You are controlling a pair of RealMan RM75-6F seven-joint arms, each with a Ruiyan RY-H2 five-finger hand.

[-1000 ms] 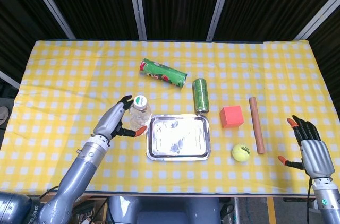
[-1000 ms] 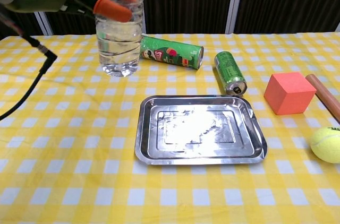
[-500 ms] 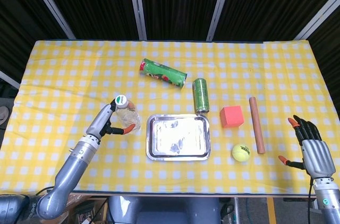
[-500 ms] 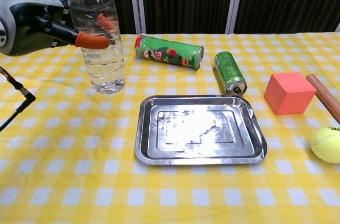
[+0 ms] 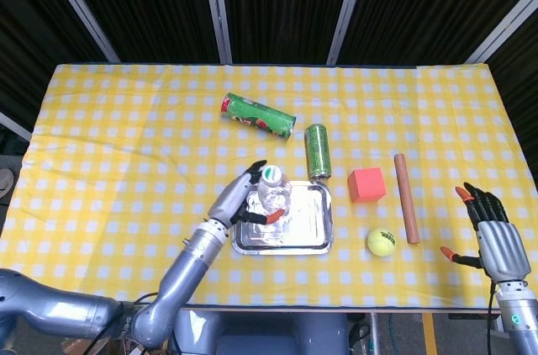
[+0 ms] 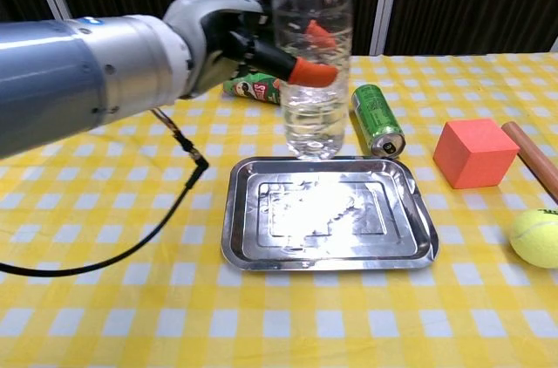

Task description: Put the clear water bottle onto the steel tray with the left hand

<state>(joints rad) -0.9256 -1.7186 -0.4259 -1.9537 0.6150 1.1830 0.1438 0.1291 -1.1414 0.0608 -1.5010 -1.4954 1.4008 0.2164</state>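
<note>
A grey metal left hand (image 6: 228, 35) with orange-tipped fingers (image 6: 311, 72) is wrapped around a ribbed clear water bottle (image 6: 313, 63), upright, part full, held above the back left of a shiny rectangular steel tray (image 6: 417, 246) on yellow checked cloth (image 6: 105, 298). Further right lie a green can (image 6: 377, 119), an orange foam cube (image 6: 474, 153) and a fuzzy tennis ball (image 6: 535, 237). The right hand (image 5: 491, 229) hovers with fingers spread, holding nothing.

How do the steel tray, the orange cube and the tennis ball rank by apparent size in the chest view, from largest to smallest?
1. steel tray, clearly the largest.
2. orange cube.
3. tennis ball, partly cut off by the frame edge.

The cube and the ball look fairly close, and the ball lies nearer the camera, so their order is unsure.
</note>
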